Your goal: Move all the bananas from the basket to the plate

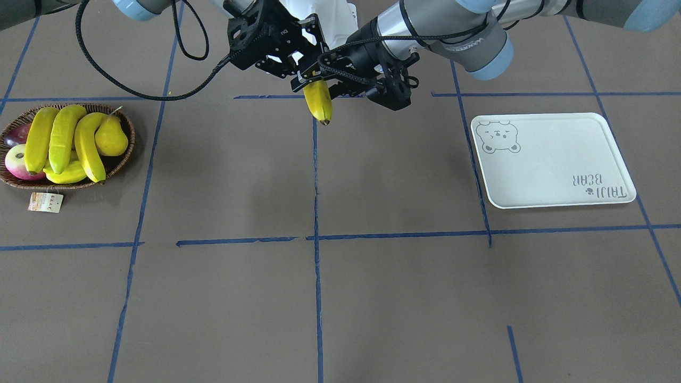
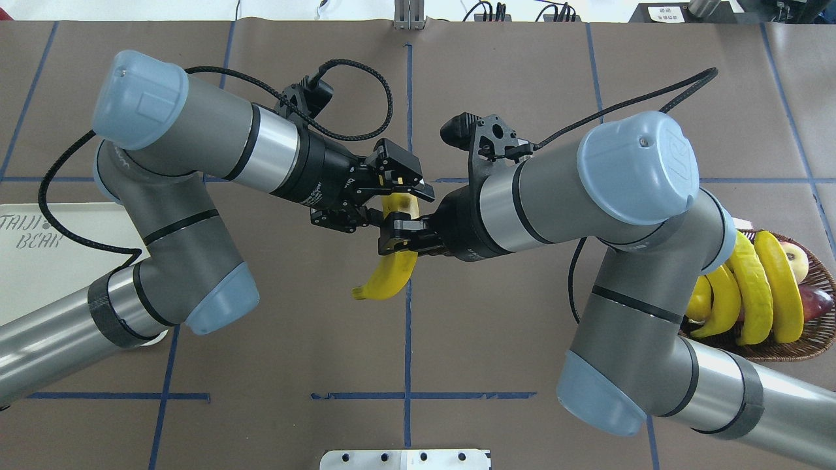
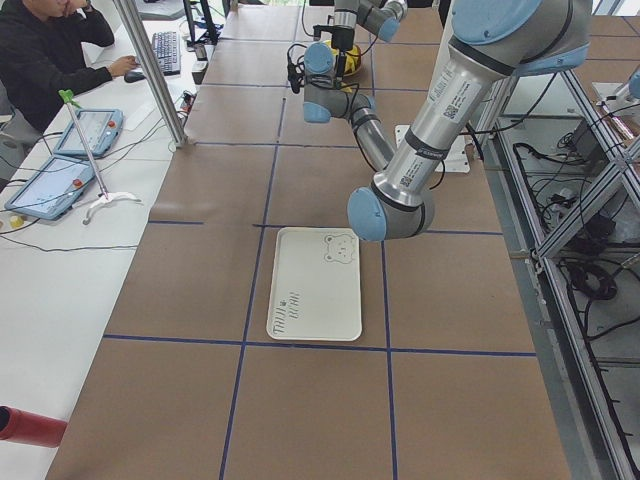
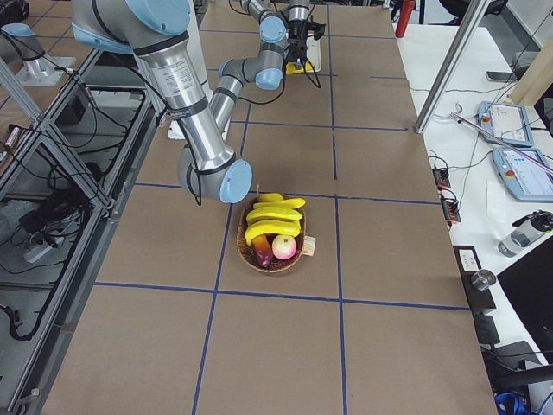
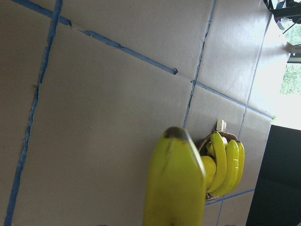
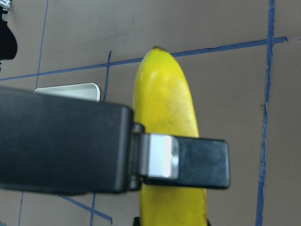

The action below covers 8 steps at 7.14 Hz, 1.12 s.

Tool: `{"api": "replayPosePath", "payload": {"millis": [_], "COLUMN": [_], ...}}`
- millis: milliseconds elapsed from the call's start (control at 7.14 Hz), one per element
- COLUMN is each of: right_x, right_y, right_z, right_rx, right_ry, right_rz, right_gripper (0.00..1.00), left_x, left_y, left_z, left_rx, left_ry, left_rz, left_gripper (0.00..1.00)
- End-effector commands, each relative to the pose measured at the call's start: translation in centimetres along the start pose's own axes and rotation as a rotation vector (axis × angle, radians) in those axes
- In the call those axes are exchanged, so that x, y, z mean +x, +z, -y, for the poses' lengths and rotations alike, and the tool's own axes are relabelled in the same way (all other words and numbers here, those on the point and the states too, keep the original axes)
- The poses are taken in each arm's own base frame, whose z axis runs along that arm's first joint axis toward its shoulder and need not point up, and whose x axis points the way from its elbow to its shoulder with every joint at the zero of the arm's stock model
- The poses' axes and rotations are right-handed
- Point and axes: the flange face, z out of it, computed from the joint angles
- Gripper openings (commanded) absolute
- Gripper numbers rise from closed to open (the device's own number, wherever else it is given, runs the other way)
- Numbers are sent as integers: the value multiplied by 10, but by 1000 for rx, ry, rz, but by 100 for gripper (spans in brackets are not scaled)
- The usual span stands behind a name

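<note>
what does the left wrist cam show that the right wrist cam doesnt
Only the left wrist view shows the basket with the other bananas and its paper tag. Only the right wrist view shows a corner of the plate and a finger of the left gripper across the fruit. Both show the held banana and blue tape lines on the brown table.

Grey arms (image 2: 196, 130) — blue caps (image 2: 140, 98), braided black cables (image 2: 392, 108) — black left pincer (image 2: 400, 196), right pincer (image 2: 400, 238)

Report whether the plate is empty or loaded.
Empty: the plate shows only its bear drawing and lettering. One banana hangs in the air over mid-table; the rest lie in the basket.
</note>
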Motion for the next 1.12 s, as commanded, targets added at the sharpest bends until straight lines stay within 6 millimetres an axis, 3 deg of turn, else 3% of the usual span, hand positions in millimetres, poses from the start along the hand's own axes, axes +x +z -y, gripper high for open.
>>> {"api": "replayPosePath", "payload": {"millis": [0,140,700,981], "right_x": [0,-1,-4,-9], "right_y": [0,-2,-10,-34], "right_z": [0,0,-4,-3], "right_rx": [-5,-6,-12,11], "right_ry": [0,-2,12,2], "right_rz": [-5,4,15,40], "right_gripper": [28,99,100,100], "left_x": [-3,-1,-5,-17], "left_y": [-4,-4,-8,1], "left_z": [-1,0,8,26], "left_rx": [1,2,19,56], "left_ry": [17,16,3,-35], "left_rz": [-20,-23,-11,38], "left_gripper": [0,0,0,0]}}
